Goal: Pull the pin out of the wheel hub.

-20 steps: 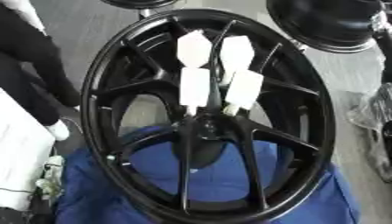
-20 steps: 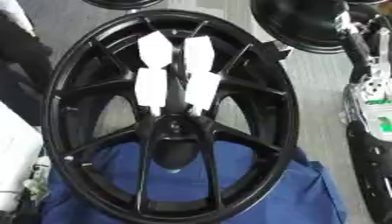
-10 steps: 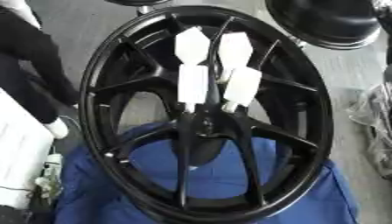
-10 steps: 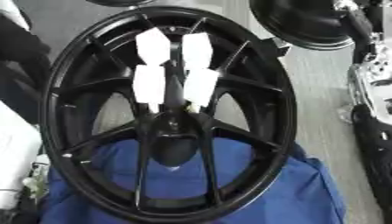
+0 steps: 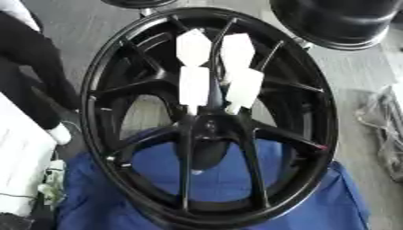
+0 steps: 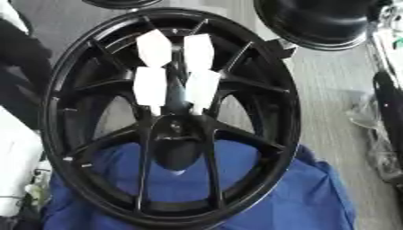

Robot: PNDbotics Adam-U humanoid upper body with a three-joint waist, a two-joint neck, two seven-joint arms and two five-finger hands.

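A large black spoked wheel (image 5: 319,112) lies flat, its lower half on a blue cloth (image 5: 315,202). The hub (image 5: 206,130) sits at the centre where the spokes meet, with a dark opening just below it. Several white flat pieces (image 5: 194,85) lie on the spokes just above the hub. I cannot make out a pin at the hub. Part of my right hand and arm shows at the right edge of the right eye view.
Another black round part (image 5: 338,22) stands at the back right, close to the wheel's rim. Black and white shapes (image 5: 28,148) crowd the left edge. My dark and silver right arm runs along the right edge over the grey floor.
The whole picture has drifted a little, so the camera moved. The wheel and the white pieces keep their places on the cloth.
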